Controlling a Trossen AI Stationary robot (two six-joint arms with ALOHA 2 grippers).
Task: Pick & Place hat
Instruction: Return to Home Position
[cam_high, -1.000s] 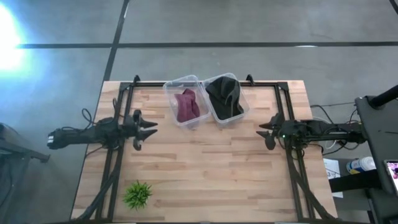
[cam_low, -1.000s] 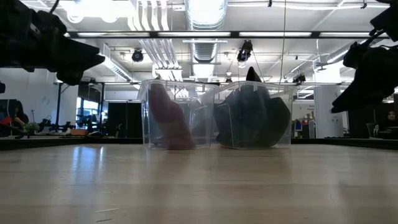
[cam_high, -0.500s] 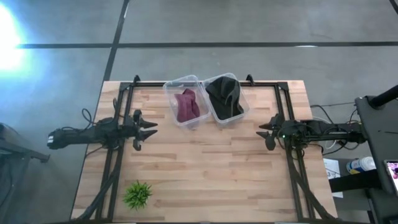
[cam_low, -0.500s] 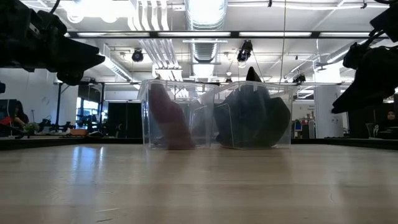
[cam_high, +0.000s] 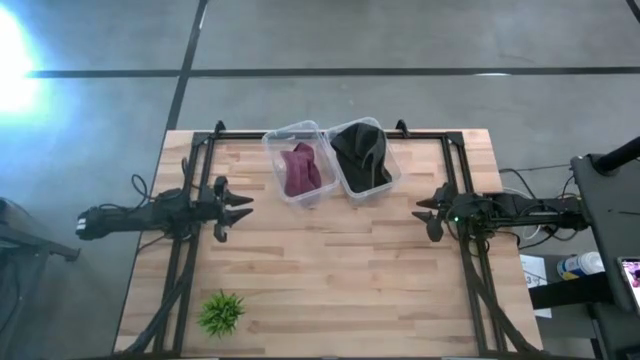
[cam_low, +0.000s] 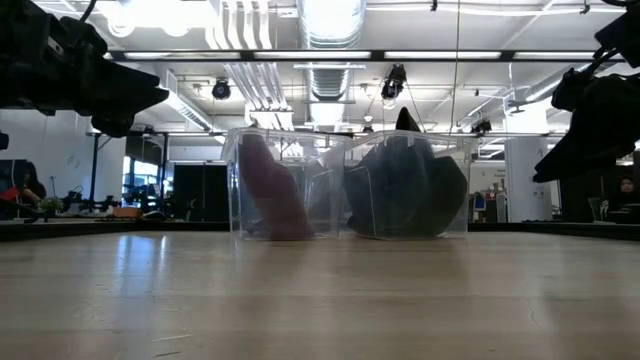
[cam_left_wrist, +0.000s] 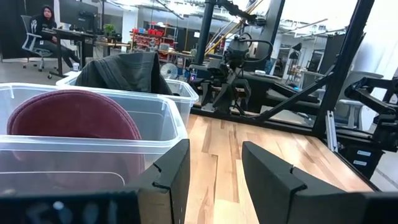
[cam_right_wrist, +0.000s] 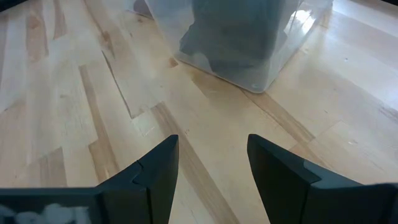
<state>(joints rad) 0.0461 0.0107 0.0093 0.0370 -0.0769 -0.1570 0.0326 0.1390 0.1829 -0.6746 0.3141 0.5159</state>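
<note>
Stretching under bright ceiling lights, the wooden table carries a small plant; left gripper and right gripper hover, both spread, empty.

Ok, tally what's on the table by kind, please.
Transparent bins: 2
Red cap: 1
Black cap heap: 1, separate caps not distinguishable
Green plant: 1
Total: 5
</note>
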